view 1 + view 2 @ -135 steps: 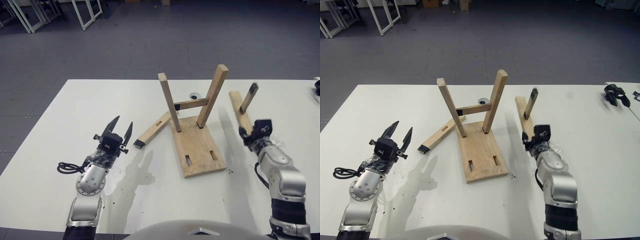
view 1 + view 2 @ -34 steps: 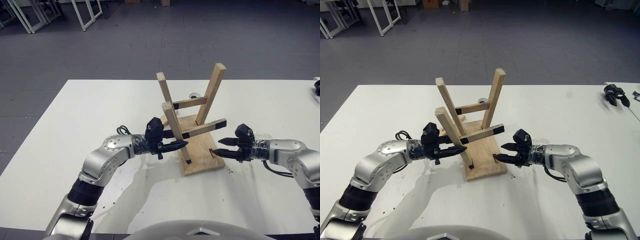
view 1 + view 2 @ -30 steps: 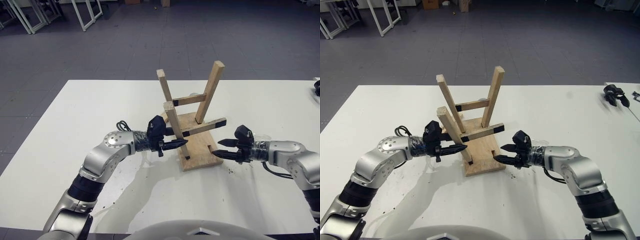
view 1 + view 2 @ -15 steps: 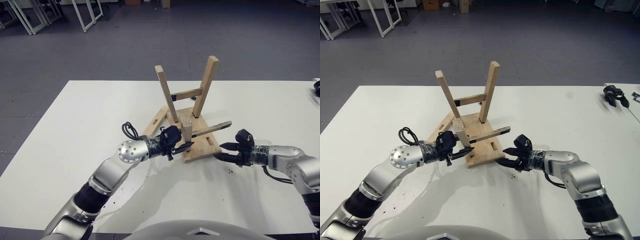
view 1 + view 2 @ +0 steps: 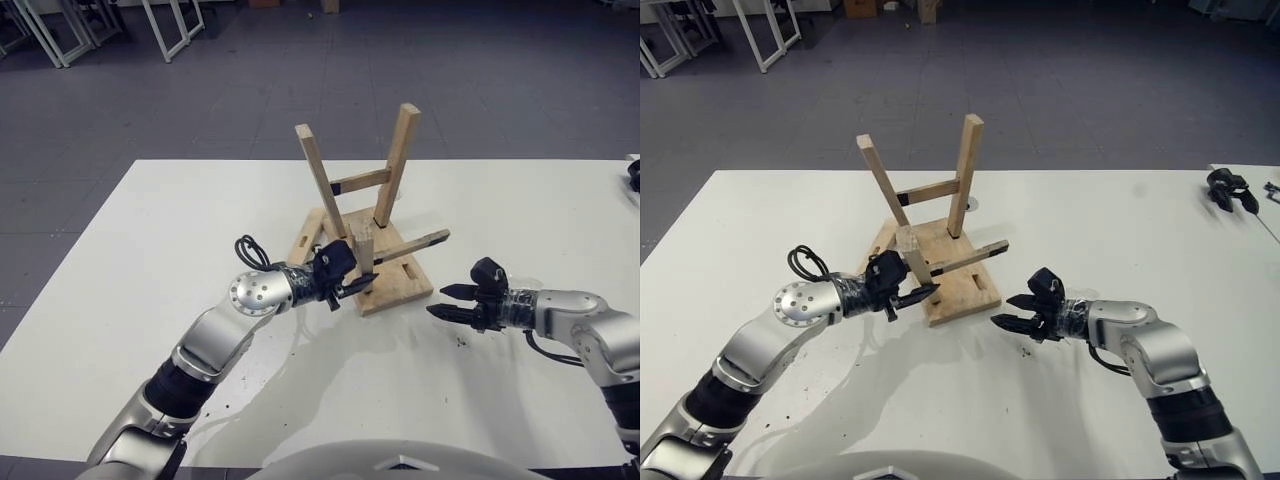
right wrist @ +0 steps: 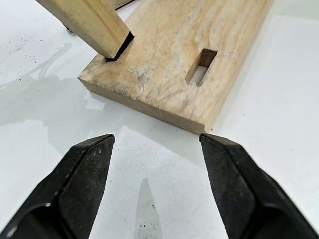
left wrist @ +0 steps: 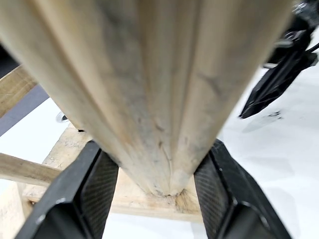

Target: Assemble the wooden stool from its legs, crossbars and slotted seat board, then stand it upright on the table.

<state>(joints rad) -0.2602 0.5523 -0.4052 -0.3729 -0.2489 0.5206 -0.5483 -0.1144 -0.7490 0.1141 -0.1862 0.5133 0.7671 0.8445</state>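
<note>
Currently clamping L pincer on 3rd leg, low down nr its foot, w/ fingers pressing on opposite sides of the wood. Holding that leg roughly upright, foot meeting seat board at a front slot on robot's L side. Carrying a crossbar on that leg too, jutting out to the R over the board, far end hanging free.

Seeing the board lying flat on the white bench, approx mid-bench. Noting 2 rear legs standing in the back slots, splaying apart toward the top, w/ a 2nd crossbar joining them partway up. Spotting a loose leg lying on the bench, just behind the board's L edge. Trailing a black cable by L wrist.

Keeping R pincer spread wide, gripping nothing, low over the bench, near the board's front R corner but not touching. Facing the board's empty slot btwn R fingers.
</note>
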